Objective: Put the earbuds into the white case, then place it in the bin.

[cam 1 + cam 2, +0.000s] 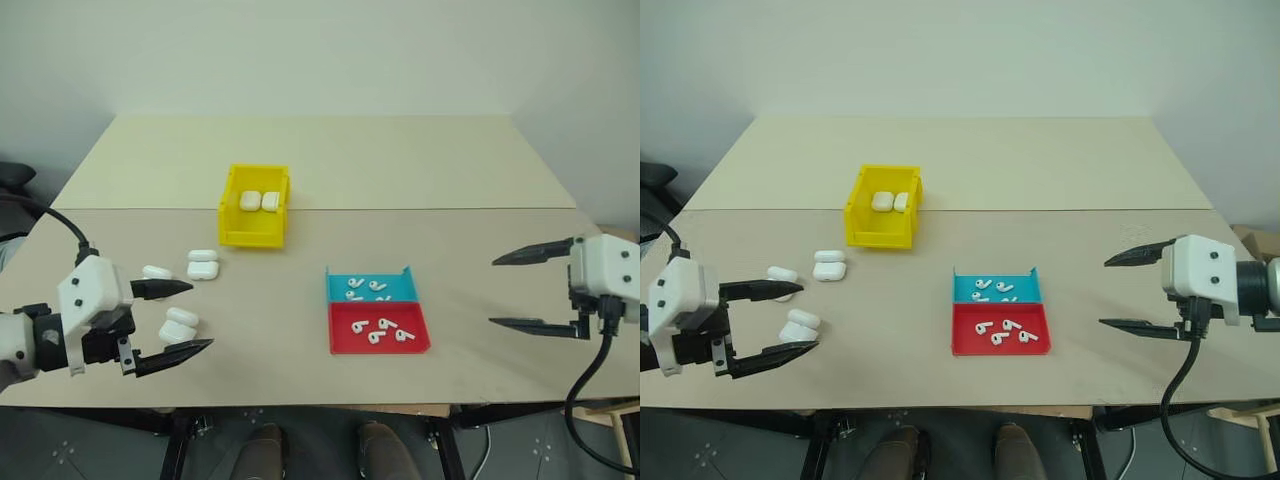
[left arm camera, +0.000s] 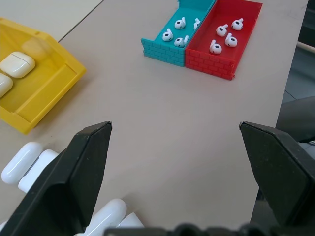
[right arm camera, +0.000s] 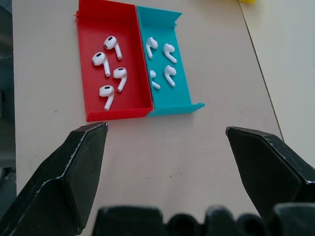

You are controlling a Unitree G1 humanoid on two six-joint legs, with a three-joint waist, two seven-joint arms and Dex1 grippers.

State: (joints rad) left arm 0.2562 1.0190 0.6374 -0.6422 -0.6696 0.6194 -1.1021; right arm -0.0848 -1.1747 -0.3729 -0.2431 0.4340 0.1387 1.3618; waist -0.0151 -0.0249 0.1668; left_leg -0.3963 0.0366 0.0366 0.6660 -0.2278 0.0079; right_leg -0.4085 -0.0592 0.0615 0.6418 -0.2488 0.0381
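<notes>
8 glossy white earbuds (image 3: 109,66) lie in trays; both pincers (image 1: 172,318) (image 1: 528,290) gape wide, empty.

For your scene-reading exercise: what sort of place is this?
Probably a robotics lab workbench: a plain table against a bare wall, holding a yellow bin, red tray and blue tray sorted with earbuds.

The beige bench (image 1: 300,270) carries the yellow bin (image 1: 254,205) at 12 o'clock, three white cases (image 1: 203,264) at 9 o'clock, and adjoining blue tray (image 1: 370,286) and red tray (image 1: 379,328) at 4 o'clock.
</notes>
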